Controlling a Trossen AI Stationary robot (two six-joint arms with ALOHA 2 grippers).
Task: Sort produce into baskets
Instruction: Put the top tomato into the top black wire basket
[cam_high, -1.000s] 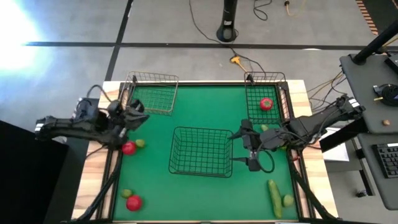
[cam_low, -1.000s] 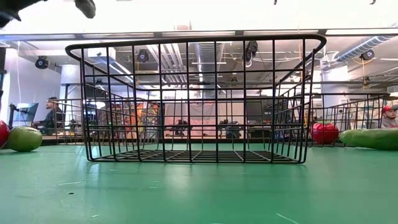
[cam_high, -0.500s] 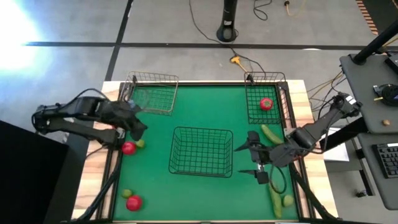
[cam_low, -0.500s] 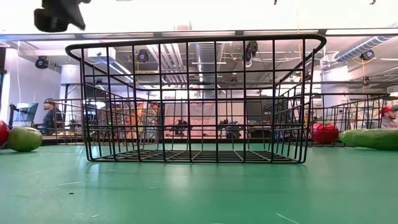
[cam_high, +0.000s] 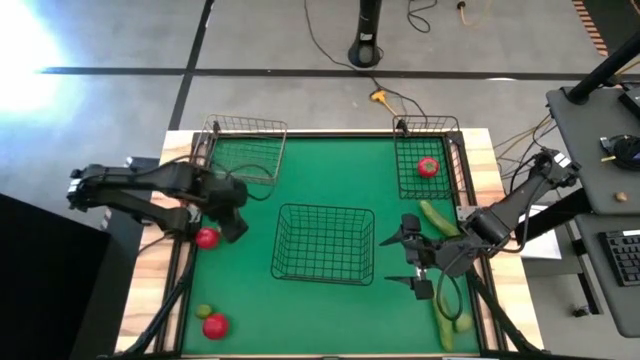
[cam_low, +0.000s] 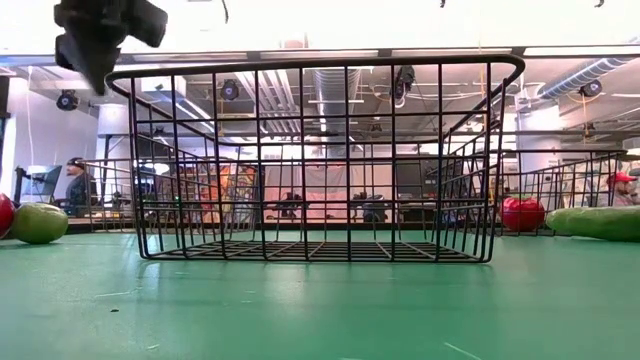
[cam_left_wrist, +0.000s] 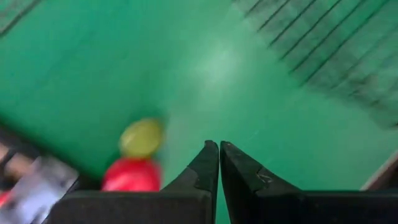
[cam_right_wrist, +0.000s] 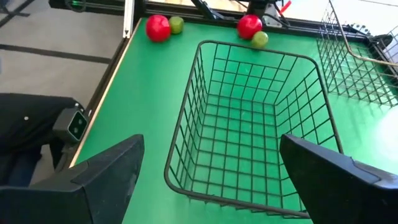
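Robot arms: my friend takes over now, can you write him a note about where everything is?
Left gripper: shut, empty, above the tomato and lime at the mat's left edge.
Right gripper: open, empty, right of the middle basket.
Done: one tomato in the right basket.
Left: middle and left basket empty; tomato with lime near left; two cucumbers and a lime on the right.

An empty large basket (cam_high: 325, 243) is set at the table's middle. Small baskets are placed at the far-left corner (cam_high: 243, 150) and far-right corner (cam_high: 426, 160); a tomato (cam_high: 428, 167) is held in the latter. Tomato-lime pairs are seen at the left edge (cam_high: 207, 238) and near-left corner (cam_high: 215, 326). Two cucumbers (cam_high: 436, 217) (cam_high: 443, 322) lie along the right edge.
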